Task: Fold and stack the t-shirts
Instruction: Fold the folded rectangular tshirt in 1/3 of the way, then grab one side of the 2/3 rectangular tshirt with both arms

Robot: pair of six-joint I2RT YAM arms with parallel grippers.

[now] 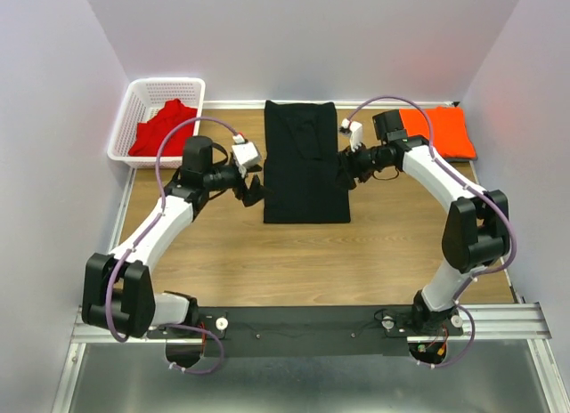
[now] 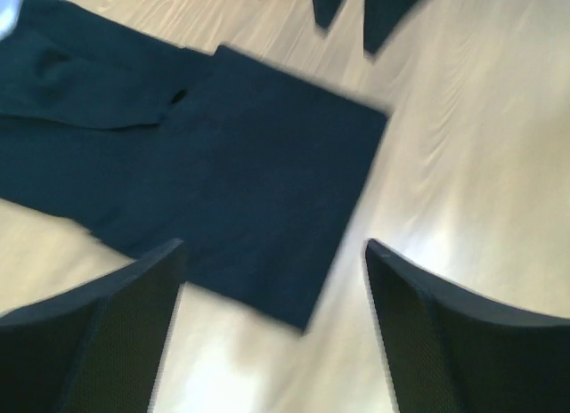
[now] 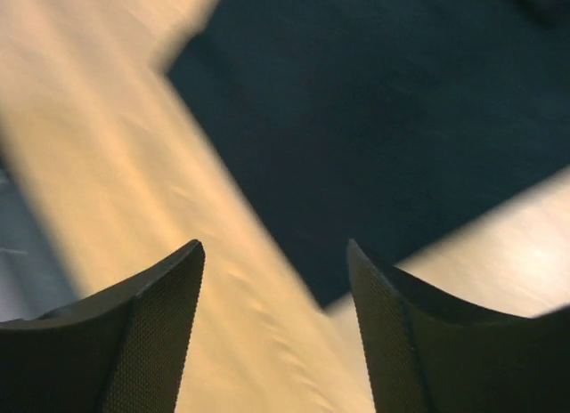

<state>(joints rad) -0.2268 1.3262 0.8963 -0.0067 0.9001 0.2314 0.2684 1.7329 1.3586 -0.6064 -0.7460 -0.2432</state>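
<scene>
The black t-shirt [image 1: 305, 164] lies flat on the wooden table as a long folded rectangle. My left gripper [image 1: 252, 192] hovers just off its left edge, near the lower corner. In the left wrist view the gripper [image 2: 274, 253] is open above that corner of the black t-shirt [image 2: 223, 164], with nothing between its fingers. My right gripper [image 1: 346, 173] hangs at the shirt's right edge. In the right wrist view it [image 3: 274, 248] is open over a corner of the black t-shirt [image 3: 383, 119]. The orange t-shirt [image 1: 438, 131] lies folded at the back right. The red t-shirt [image 1: 163, 128] lies crumpled in the basket.
The white mesh basket [image 1: 134, 100] stands at the back left corner. Walls close in the table on the left, right and back. A metal rail [image 1: 303, 324] with both arm bases runs along the near edge. Bare wood [image 1: 294, 262] lies between the black shirt and the rail.
</scene>
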